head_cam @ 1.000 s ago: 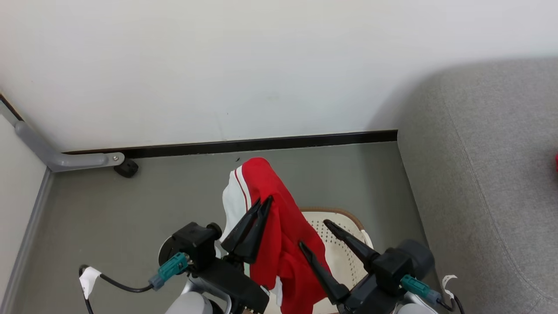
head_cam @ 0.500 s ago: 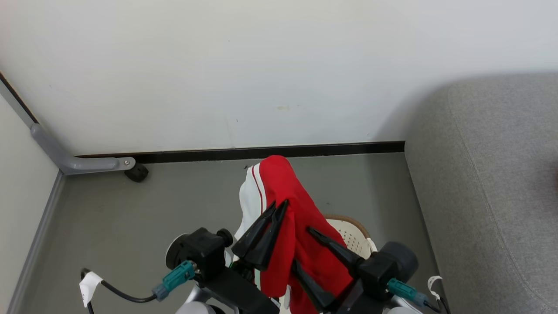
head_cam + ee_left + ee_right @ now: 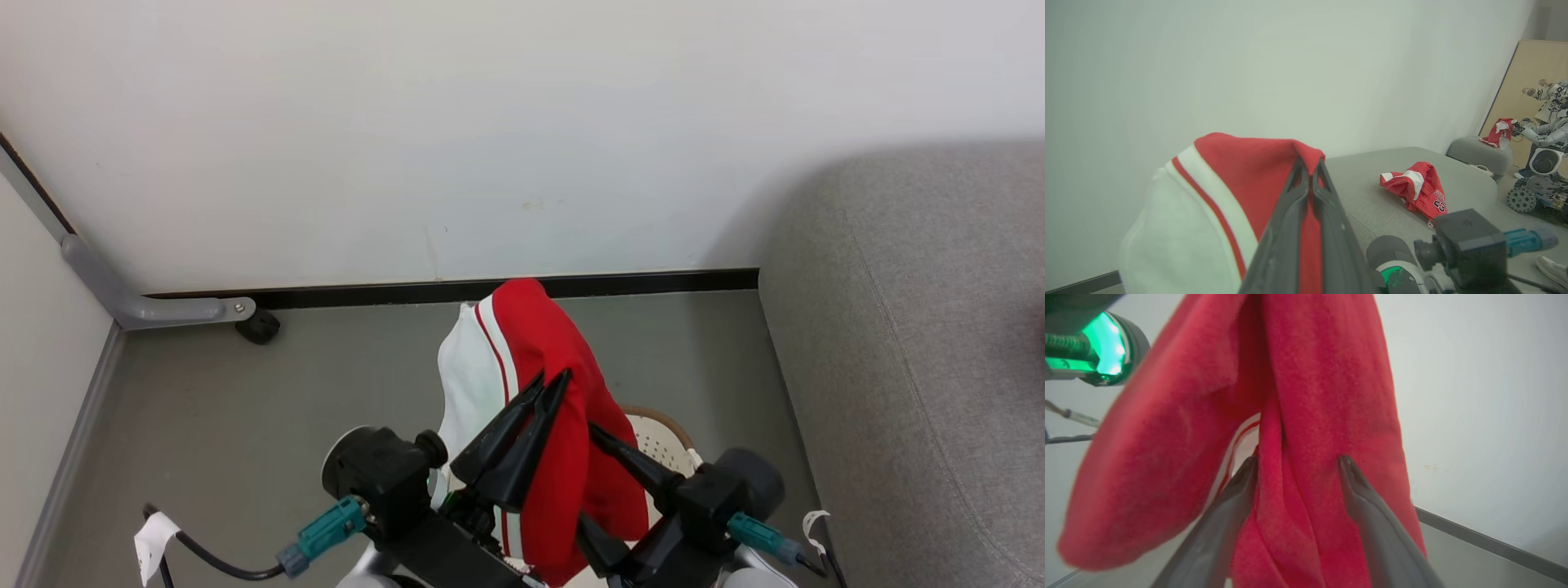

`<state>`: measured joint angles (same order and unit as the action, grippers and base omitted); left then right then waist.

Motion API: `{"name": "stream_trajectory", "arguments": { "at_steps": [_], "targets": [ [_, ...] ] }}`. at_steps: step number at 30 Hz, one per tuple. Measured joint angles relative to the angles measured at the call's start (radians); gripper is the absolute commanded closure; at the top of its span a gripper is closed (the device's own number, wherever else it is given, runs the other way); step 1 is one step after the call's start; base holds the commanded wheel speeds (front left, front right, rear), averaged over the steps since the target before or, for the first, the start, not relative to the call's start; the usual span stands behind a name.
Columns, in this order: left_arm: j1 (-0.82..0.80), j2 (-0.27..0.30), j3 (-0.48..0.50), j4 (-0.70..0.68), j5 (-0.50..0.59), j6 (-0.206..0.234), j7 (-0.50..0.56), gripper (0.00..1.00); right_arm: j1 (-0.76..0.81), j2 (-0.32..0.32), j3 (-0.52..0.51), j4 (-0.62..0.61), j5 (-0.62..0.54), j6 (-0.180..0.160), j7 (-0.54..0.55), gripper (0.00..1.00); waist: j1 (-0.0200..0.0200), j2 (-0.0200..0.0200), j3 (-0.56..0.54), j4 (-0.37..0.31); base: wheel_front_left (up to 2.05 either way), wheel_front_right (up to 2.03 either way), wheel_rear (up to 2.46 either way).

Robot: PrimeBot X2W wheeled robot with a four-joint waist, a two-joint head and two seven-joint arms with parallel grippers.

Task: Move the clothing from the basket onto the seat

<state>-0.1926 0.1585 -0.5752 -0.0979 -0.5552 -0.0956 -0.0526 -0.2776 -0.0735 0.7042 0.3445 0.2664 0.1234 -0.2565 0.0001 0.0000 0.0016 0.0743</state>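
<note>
Red clothing [image 3: 535,327] now nearer right gripper [image 3: 1297,458]

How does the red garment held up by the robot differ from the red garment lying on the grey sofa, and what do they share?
The held garment hangs in the air, pinched in the left gripper's shut jaws; the sofa garment lies on the sofa, free of any gripper. The held garment drapes downward; the sofa garment is a crumpled heap. Both are red with white trim.
</note>
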Motion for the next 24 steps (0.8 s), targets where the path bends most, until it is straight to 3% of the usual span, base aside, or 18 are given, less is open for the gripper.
{"name": "stream_trajectory", "arguments": {
  "at_steps": [4, 5, 6, 8, 16, 19, 20, 24],
  "targets": [
    [0.003, 0.002, -0.007, -0.042, -0.006, 0.0, 0.022, 1.0, 0.0, 0.0, 0.0, 0.003, 0.007, 0.0, 0.0, 0.0, 0.0, 0.0, -0.002, 0.0, 0.0, 0.0, 0.0],
    [0.006, 0.002, -0.009, -0.05, -0.007, 0.0, 0.028, 1.0, 0.0, 0.0, 0.0, 0.003, 0.008, 0.0, 0.0, 0.13, 0.0, 0.0, -0.002, 0.0, 0.0, 0.0, 0.0],
    [0.01, 0.003, -0.01, -0.058, -0.009, 0.0, 0.032, 1.0, 0.0, -0.001, 0.001, 0.003, 0.008, 0.0, 0.0, 0.63, 0.0, 0.0, -0.002, 0.0, 0.0, 0.0, 0.0],
    [0.016, 0.006, -0.011, -0.071, -0.014, 0.0, 0.042, 1.0, 0.0, -0.001, 0.0, 0.004, 0.014, 0.0, 0.0, 1.0, 0.0, 0.0, -0.002, -0.001, 0.0, 0.0, 0.0],
    [0.02, 0.011, -0.002, -0.096, -0.021, 0.022, 0.07, 0.99, 0.0, -0.002, 0.004, 0.003, 0.043, 0.0, 0.0, 1.0, 0.0, 0.0, 0.005, -0.001, 0.0, 0.0, 0.0],
    [0.03, 0.017, 0.016, -0.11, -0.03, 0.037, 0.078, 0.86, 0.0, -0.004, 0.006, -0.01, 0.043, 0.0, 0.0, 1.0, 0.0, 0.0, 0.012, -0.003, 0.0, 0.0, 0.0],
    [0.034, 0.018, 0.022, -0.11, -0.035, 0.044, 0.078, 0.75, 0.0, -0.004, 0.004, -0.015, 0.043, 0.0, 0.0, 1.0, 0.0, 0.0, 0.015, -0.004, 0.0, 0.0, 0.0],
    [0.04, 0.024, 0.039, -0.108, -0.043, 0.062, 0.079, 0.49, 0.0, -0.012, -0.024, -0.026, 0.051, 0.0, 0.0, 1.0, 0.0, 0.0, 0.027, -0.012, 0.0, 0.0, 0.0]
  ]
}}
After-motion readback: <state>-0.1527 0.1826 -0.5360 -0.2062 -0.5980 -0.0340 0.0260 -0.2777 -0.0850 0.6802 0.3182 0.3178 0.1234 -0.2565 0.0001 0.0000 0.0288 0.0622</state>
